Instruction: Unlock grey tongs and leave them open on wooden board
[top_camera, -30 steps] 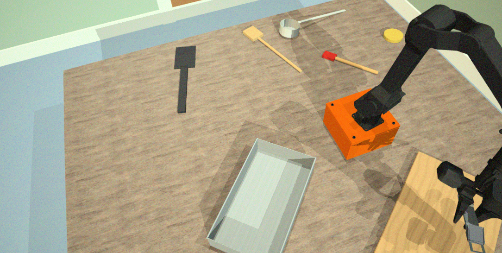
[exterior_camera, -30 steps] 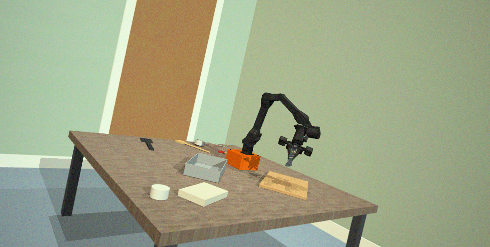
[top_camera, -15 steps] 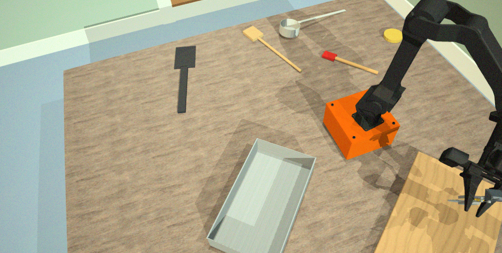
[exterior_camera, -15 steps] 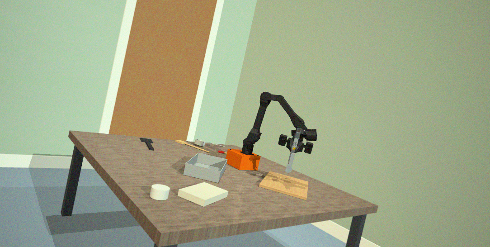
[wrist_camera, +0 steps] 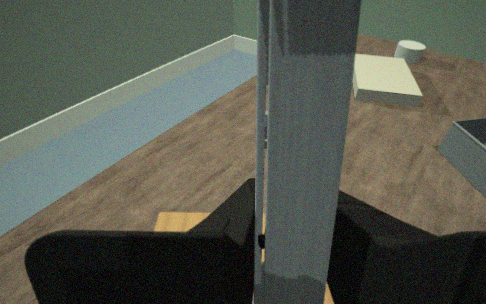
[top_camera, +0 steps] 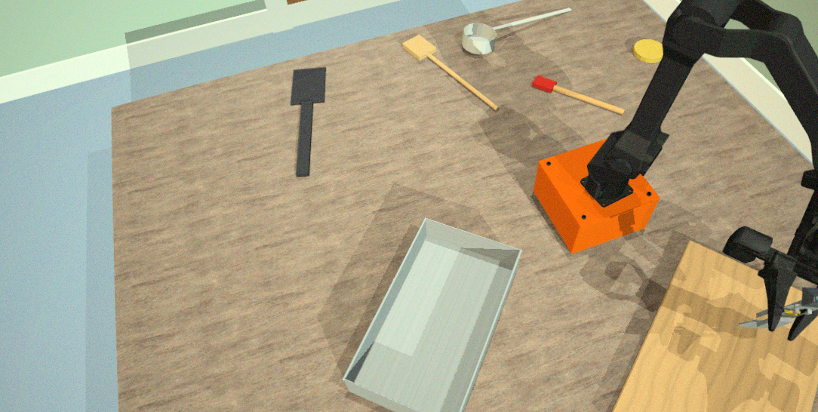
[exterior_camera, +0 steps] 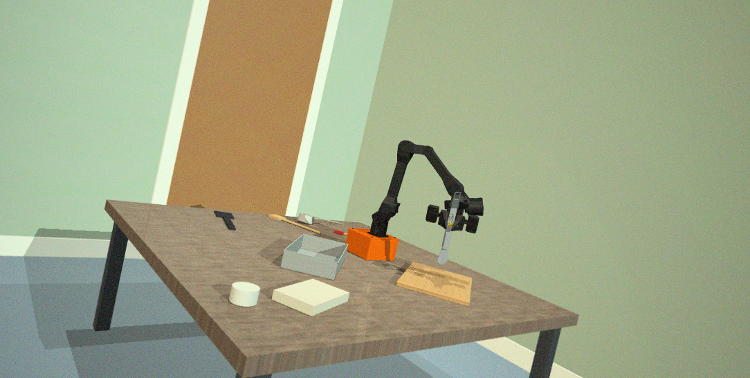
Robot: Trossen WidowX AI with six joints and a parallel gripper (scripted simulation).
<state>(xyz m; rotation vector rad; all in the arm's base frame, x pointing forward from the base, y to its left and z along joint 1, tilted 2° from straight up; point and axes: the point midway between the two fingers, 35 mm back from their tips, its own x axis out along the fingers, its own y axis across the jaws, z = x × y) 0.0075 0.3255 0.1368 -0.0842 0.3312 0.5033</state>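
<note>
The grey tongs [top_camera: 756, 323] [exterior_camera: 445, 247] [wrist_camera: 305, 125] are held in the air, clear of the roasting tin. In the exterior view they stand steeply, with the loop at the hinge end up and the rounded tips pointing down. Their arms lie close together in the wrist view, with a thin gap between them. My gripper [top_camera: 782, 331] [exterior_camera: 450, 223] [wrist_camera: 281, 189] is shut on the tongs. The wooden board [top_camera: 652, 375] [exterior_camera: 457, 295] [wrist_camera: 179, 221] lies below them. The lock is too small to tell. The grey roasting tin [top_camera: 368, 390] [exterior_camera: 306, 266] [wrist_camera: 465, 157] holds nothing.
A cream block [exterior_camera: 310, 299] [wrist_camera: 385, 77] and a white cylinder [exterior_camera: 244, 295] [wrist_camera: 410, 51] stand beyond the tin. A black spatula [top_camera: 309, 86], a wooden spatula [top_camera: 418, 47], a metal pan [top_camera: 478, 43], a red-headed tool [top_camera: 543, 84] and a yellow disc [top_camera: 647, 51] lie farther off.
</note>
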